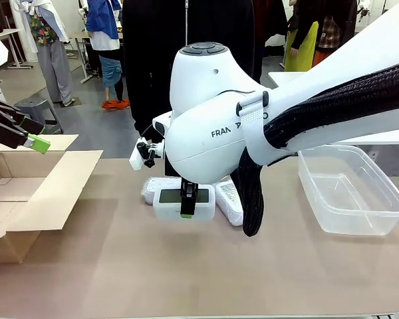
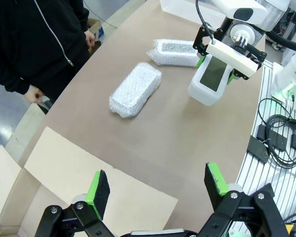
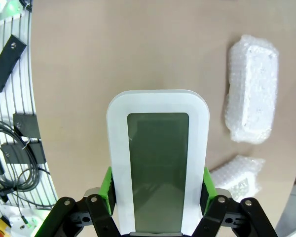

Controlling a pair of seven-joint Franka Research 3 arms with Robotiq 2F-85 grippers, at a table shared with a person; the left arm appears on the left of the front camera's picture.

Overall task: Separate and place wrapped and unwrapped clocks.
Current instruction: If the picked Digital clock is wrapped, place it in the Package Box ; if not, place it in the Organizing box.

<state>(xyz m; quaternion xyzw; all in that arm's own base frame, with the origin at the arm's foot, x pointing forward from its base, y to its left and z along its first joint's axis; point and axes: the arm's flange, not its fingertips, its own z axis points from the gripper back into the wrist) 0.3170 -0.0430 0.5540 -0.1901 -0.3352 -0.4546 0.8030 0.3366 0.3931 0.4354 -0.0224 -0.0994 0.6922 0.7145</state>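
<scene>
I have the right gripper [image 3: 158,190] pinching the bare clock [image 3: 158,148] by its long edges; it looks rigid, likely slick. Left gripper [image 2: 157,186] spread wide.

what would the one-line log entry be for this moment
right gripper: shut on bare white digital clock with grey-green screen | left gripper: open, over brown cardboard box | two bubble-wrapped blocks: on table beside clock

The right arm [image 1: 213,126] has a smooth, rounded white shell with grey "FRAN" letters and a round dark-grey cap [image 1: 204,48] on top. A thick black braided cable sleeve [image 1: 332,100] lies along it, fixed by a white strap [image 1: 253,118]. The left pincer [image 2: 157,185] and the right pincer [image 3: 157,182] have black links, small silver screws and bright green pads [image 2: 99,191].
</scene>
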